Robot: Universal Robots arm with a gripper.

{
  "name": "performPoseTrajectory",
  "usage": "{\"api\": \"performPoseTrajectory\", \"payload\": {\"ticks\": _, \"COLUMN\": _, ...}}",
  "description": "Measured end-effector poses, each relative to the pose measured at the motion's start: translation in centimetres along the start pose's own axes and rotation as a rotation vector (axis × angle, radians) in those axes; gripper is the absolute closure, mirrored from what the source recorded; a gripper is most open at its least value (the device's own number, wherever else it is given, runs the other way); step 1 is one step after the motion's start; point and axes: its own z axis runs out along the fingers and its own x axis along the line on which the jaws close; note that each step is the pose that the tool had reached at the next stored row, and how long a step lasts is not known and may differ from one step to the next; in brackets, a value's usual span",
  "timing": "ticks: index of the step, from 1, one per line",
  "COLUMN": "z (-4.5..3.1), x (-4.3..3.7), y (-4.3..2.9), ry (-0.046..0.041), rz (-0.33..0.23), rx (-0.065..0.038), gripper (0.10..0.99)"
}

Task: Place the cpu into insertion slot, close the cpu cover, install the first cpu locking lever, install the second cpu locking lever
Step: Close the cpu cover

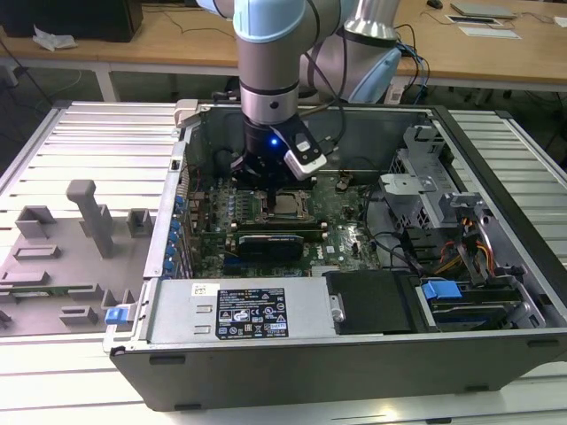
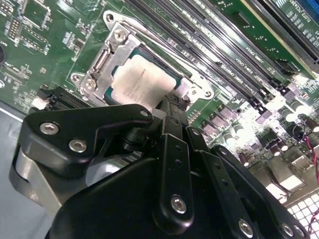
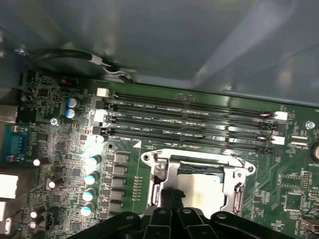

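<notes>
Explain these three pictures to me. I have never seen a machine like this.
The exterior view shows a grey and light-blue robot arm reaching down into an open dark grey computer case. The case lies on a slatted silver metal table. Both wrist views come from cameras riding on the arm, and they look down at the green circuit board inside the case. On the board sits the flat, square, silver-grey cpu, with the thin silver metal cpu cover lying around it. Long black memory slots run alongside. The black gripper is at the cover's edge with its fingers shut together. They hold nothing I can make out.
</notes>
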Motion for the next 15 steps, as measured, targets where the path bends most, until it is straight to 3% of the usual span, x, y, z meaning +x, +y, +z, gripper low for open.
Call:
{"api": "performPoseTrajectory", "payload": {"ticks": 4, "z": 0.33, "x": 0.32, "y": 0.02, "ry": -0.0001, "rz": 0.000, "rx": 0.000, "gripper": 0.980}}
{"api": "performPoseTrajectory", "payload": {"ticks": 15, "z": 0.53, "x": 0.12, "y": -0.01, "ry": -0.0003, "rz": 0.000, "rx": -0.001, "gripper": 0.980}}
